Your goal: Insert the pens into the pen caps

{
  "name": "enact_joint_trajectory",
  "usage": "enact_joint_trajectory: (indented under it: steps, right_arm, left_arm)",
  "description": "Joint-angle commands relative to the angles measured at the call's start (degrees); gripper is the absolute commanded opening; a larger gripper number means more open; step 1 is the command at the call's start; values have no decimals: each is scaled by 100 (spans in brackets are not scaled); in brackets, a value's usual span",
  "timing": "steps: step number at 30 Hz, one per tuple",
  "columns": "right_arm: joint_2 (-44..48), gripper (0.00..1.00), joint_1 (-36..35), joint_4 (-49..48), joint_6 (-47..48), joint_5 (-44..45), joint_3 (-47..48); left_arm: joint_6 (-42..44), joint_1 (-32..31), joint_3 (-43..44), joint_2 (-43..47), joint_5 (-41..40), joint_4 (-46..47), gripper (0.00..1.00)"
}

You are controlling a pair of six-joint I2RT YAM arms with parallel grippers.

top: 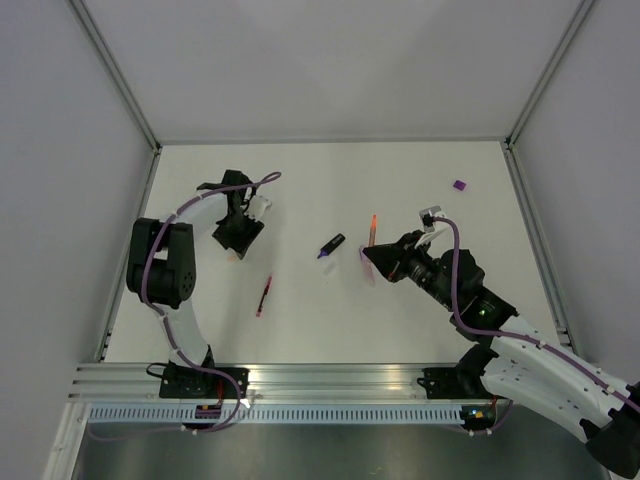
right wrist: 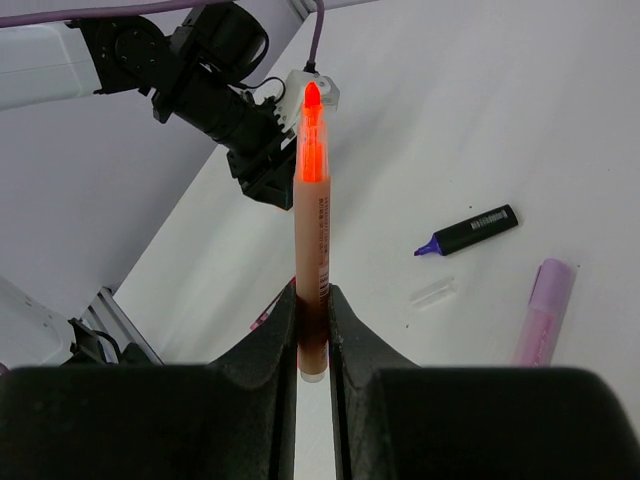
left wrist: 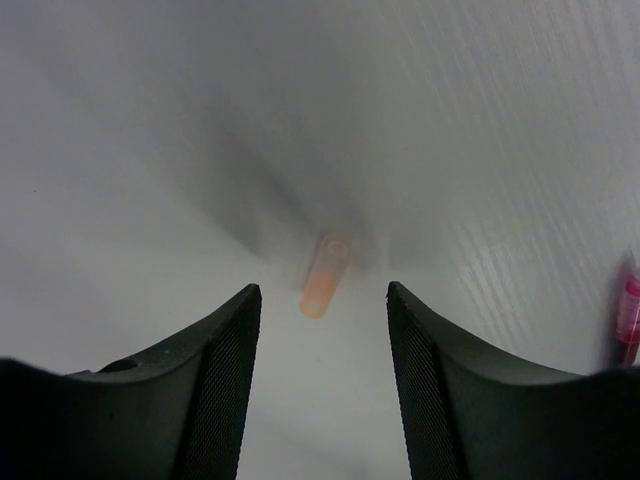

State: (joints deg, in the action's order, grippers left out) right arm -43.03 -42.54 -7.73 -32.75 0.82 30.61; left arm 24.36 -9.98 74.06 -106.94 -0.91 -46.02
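My right gripper [right wrist: 312,300] is shut on the lower end of the orange pen [right wrist: 311,220], held above the table with its glowing tip pointing away; both show in the top view, gripper [top: 378,257] and pen [top: 373,229]. My left gripper [left wrist: 322,290] is open, low over the table, with the orange cap [left wrist: 325,275] lying just ahead between its fingertips; in the top view the gripper [top: 238,240] is at the left. The black purple-tipped marker [top: 331,246], the pink-lilac pen [right wrist: 541,312] and the red pen [top: 264,296] lie on the table. A purple cap [top: 459,186] sits at the far right.
A small clear cap [right wrist: 434,293] lies beside the marker [right wrist: 468,231]. The red pen's end shows at the right edge of the left wrist view [left wrist: 628,315]. Metal frame posts and grey walls bound the white table [top: 330,190].
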Motion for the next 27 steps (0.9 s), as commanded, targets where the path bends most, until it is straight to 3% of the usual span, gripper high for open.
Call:
enact_joint_trajectory:
  steps: [1,11,13,15,19,23,27]
  right_arm:
    - [101,0,1,-185,-3,-56,6]
    - [119,0,1,-185,15,-196,15]
    - [136,0,-8,-168,6,-196,24]
    - [180,0,1,-168,6,-187,6]
    - [216,0,1,-159,6,-179,6]
    - [128,0,1,-220,41,-187,-11]
    - [-188,0,0,-343,41,-319,-3]
  left_arm:
    - [139,5,12,-196,-252,119,58]
    - [-185,5,188,-591,-181,-153,50]
    - [-230,5,188,-627,-103,-179,45]
    - [-283,5,187,-653,-85,-214,33]
    - [-318,13,196,-688,11,-276,25]
    - [-449,5,267,-374,371,-119,2]
    - [-897,5,468,207,1028,303,2]
